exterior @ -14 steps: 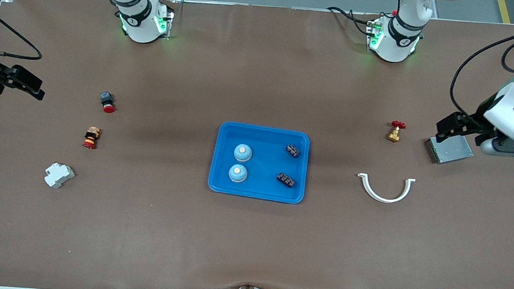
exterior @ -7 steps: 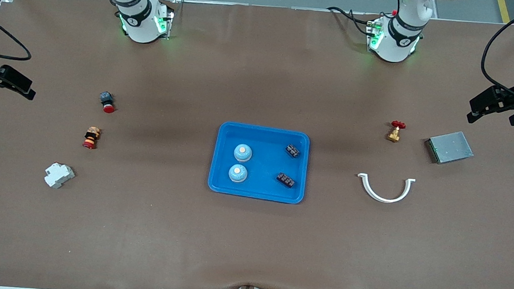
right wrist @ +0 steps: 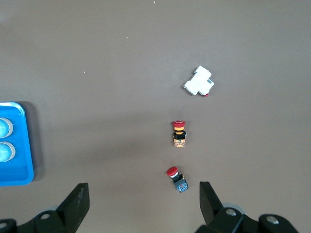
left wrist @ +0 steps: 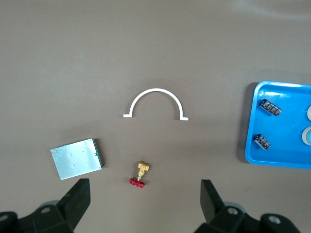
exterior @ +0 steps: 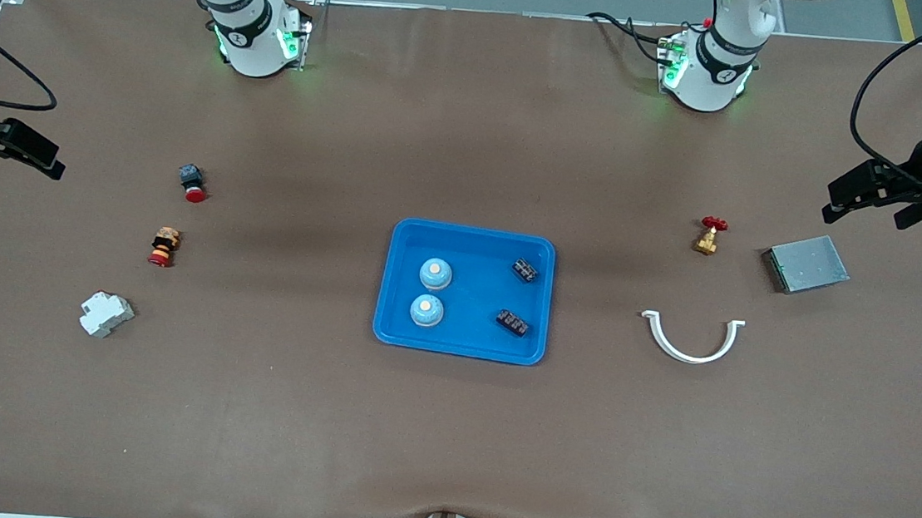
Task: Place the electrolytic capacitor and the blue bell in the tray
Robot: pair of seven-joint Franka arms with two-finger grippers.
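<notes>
1. Currently the blue tray [exterior: 465,291] sits mid-table, flat, with four items inside it.
2. Two blue bells [exterior: 435,273] [exterior: 426,310] stand in the tray's half toward the right arm's end, one nearer the front camera than the other, close together but not touching.
3. Two dark electrolytic capacitor blocks [exterior: 523,269] [exterior: 512,323] lie in the tray's half toward the left arm's end, well apart from each other; both also show in the left wrist view [left wrist: 271,107] [left wrist: 262,142].
4. Left gripper [exterior: 871,195]: up in the air over bare table at the left arm's end, near the grey metal box [exterior: 808,263]; fingers [left wrist: 77,200] spread apart, nothing between them.
5. Right gripper [exterior: 16,145]: raised over the table edge at the right arm's end; fingers [right wrist: 77,201] spread wide, empty.
6. Left-arm end, on the table: brass valve with red handle [exterior: 709,235] beside the grey box; white half-ring clamp [exterior: 692,336] nearer the front camera than both.
7. Right-arm end: red-capped push button [exterior: 192,182], striped red-capped button [exterior: 163,246], white breaker-like block [exterior: 106,314], each nearer the front camera than the one before, all apart.
</notes>
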